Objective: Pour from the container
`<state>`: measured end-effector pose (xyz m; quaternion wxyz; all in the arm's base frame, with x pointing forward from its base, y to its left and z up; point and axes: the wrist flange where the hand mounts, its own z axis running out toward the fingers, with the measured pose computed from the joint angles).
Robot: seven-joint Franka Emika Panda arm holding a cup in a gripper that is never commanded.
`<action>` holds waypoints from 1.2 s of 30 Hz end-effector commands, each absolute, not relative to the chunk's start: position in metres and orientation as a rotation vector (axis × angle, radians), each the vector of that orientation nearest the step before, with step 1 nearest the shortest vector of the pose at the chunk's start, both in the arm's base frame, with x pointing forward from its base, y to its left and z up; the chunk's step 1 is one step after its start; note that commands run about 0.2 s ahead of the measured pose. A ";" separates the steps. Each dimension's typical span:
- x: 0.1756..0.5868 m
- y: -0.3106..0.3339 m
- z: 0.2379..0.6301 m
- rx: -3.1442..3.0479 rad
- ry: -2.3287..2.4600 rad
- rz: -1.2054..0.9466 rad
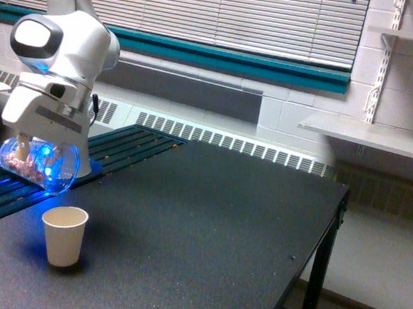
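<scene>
The jaws are clamped on the container (40,164), held by the gripper (37,148) at the exterior view's left. This clear plastic jar lies tipped on its side, glowing blue, pinkish-brown pieces inside, hanging above a cream paper cup (64,236) that stands upright on the dark table (208,226). A wall shelf (369,135) is far right.

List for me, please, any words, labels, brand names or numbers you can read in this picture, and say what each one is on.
There is no readable text in the exterior view.
Clear container held by the gripper: no label visible.
Paper cup: plain, no print.
Robot arm: no marking can be made out.
Table, blinds and shelf: no writing or signs.
</scene>
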<state>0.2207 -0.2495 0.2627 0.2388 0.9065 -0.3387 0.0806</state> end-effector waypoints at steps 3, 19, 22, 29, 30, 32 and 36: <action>0.219 -0.254 0.255 2.433 -0.976 0.201; 0.234 -0.250 0.247 2.417 -0.941 0.175; 0.239 -0.248 0.247 2.414 -0.918 0.170; 0.246 -0.249 0.251 2.391 -0.876 0.158; 0.246 -0.250 0.252 2.384 -0.871 0.156; 0.246 -0.251 0.253 2.377 -0.866 0.153; 0.244 -0.254 0.253 2.364 -0.860 0.141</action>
